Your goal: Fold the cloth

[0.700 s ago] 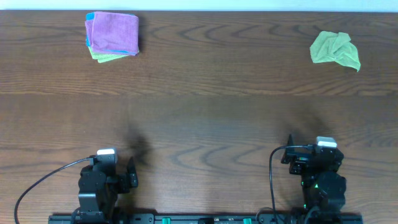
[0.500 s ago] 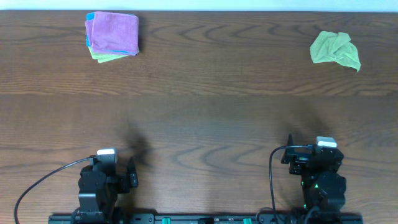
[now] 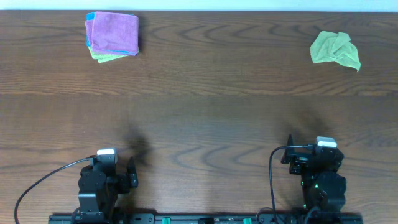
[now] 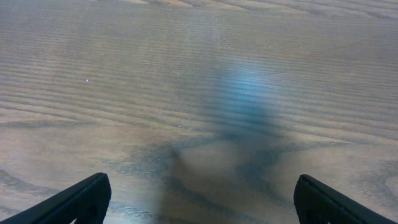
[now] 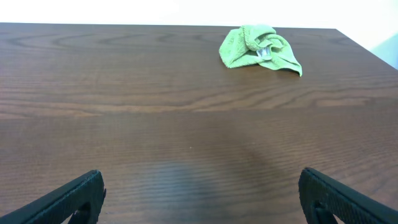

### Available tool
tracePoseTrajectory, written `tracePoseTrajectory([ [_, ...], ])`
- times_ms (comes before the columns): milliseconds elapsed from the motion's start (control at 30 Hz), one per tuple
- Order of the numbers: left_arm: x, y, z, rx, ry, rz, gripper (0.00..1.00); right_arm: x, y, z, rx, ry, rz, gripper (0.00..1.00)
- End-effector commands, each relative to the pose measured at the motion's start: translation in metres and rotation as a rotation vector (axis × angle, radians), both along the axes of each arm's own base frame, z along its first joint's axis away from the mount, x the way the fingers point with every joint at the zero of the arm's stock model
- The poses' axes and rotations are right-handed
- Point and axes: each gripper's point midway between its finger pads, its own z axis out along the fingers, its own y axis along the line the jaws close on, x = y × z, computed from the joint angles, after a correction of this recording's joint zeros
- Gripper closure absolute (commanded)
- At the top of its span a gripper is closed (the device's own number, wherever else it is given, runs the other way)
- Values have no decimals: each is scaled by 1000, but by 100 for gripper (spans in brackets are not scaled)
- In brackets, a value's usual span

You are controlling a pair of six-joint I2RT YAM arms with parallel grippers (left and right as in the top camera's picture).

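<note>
A crumpled green cloth (image 3: 335, 50) lies at the far right of the table; it also shows in the right wrist view (image 5: 260, 48), far ahead of the fingers. My right gripper (image 5: 202, 196) is open and empty, low at the near right edge (image 3: 317, 163). My left gripper (image 4: 201, 198) is open and empty over bare wood at the near left (image 3: 115, 171). Neither gripper is near the green cloth.
A stack of folded cloths (image 3: 112, 35), purple on top with blue and green beneath, sits at the far left corner. The dark wooden table (image 3: 205, 118) runs between the arms and both cloth piles. A black cable (image 3: 43, 180) trails from the left arm.
</note>
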Motion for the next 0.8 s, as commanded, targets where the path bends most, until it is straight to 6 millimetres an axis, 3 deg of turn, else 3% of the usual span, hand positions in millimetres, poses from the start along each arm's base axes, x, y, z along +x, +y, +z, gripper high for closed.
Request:
tracePoseTrajectory([
  [0, -8, 5, -23, 29, 73, 13, 5, 0, -3, -3, 15, -3, -21, 1],
  [367, -8, 5, -23, 29, 73, 13, 5, 0, -7, -2, 96, 2, -60, 1],
  [600, -8, 5, -23, 29, 73, 13, 5, 2, -24, 45, 125, 21, -147, 1],
  [767, -8, 5, -23, 29, 73, 13, 5, 18, -45, 86, 183, 120, -251, 1],
])
